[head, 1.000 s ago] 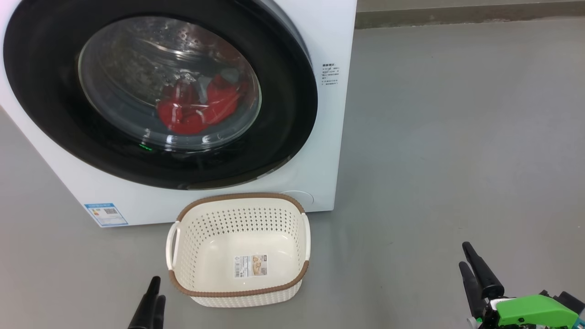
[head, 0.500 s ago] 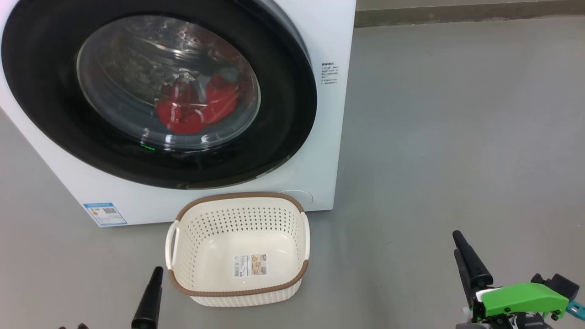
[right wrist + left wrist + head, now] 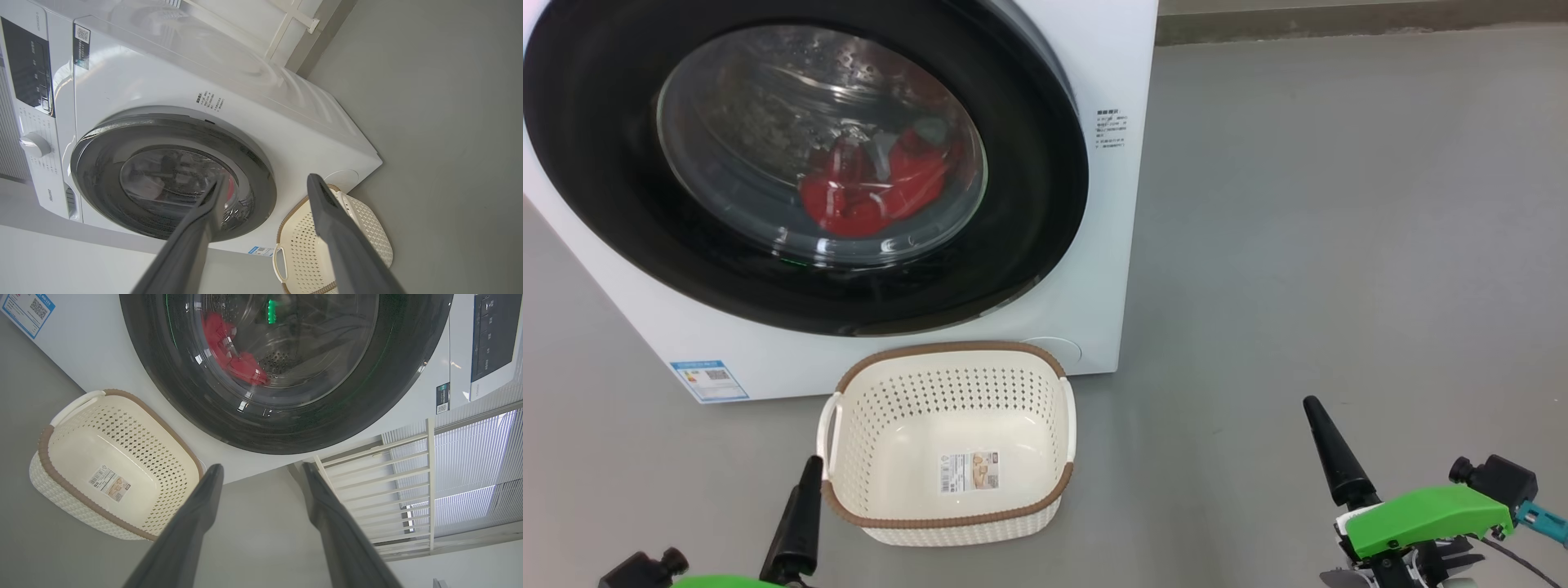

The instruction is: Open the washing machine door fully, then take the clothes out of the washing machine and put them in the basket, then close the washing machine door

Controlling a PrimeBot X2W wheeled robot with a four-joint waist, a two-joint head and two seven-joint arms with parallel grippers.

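Floor point(image 3: 1298, 245), basket point(image 3: 931, 392) beside left gripper point(image 3: 262, 467)

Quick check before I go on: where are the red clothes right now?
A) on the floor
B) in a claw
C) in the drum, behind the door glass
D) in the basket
C: the clothes show red through the glass of the washing machine door, the basket holds no clothes, and the left claw and right claw stand open with nothing in them.
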